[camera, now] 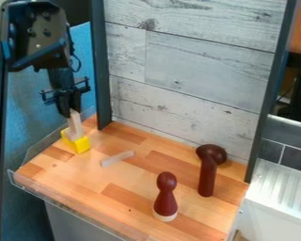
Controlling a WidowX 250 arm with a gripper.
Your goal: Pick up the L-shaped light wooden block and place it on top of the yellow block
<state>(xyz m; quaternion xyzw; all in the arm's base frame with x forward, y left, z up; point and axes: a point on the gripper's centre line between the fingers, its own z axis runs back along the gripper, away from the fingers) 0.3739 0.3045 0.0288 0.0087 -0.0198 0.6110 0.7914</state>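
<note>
With the black gripper (70, 113), clamps the upper end of a pale wooden strip (75, 126), fingers together on it. Holds it nearly upright at the far left of the wooden worktop (71, 174), lower end meeting a yellow block (81, 145); cannot tell whether set into the block or just against it. Bounds the worktop at front and left with a clear rim (36, 192), with the block, a loose pale strip (117, 158), a dark-red peg figure (166, 200) and a dark-red knobbed piece (207, 179) inside. Comes into view at upper left with the black arm (36, 35), pointing the gripper down, almost vertical. Looks plain, slim and flat-sided at the clamped strip, bright yellow and squarish at the block below. Lies flat with the loose strip, to the right of the block and well apart from both dark-red pieces.
</note>
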